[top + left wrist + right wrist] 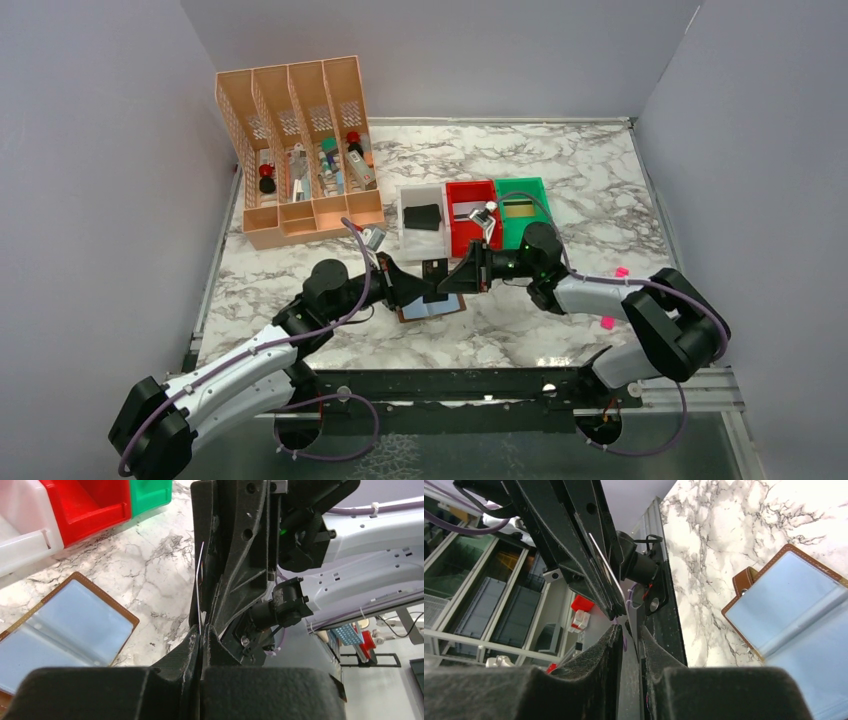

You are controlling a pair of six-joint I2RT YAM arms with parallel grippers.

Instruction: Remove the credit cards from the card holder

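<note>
Marbled tabletop point(580, 170), card holder point(432, 308) open below: left hand point(201, 635) pinches one credit card point(436, 268); right hand point(628, 626), narrow around it, grip unsure, should clamp squarely before release

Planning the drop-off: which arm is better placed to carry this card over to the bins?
Right. The right gripper meets the credit card on the side nearest the red bin; the left gripper, shut on it, sits farther off.
</note>
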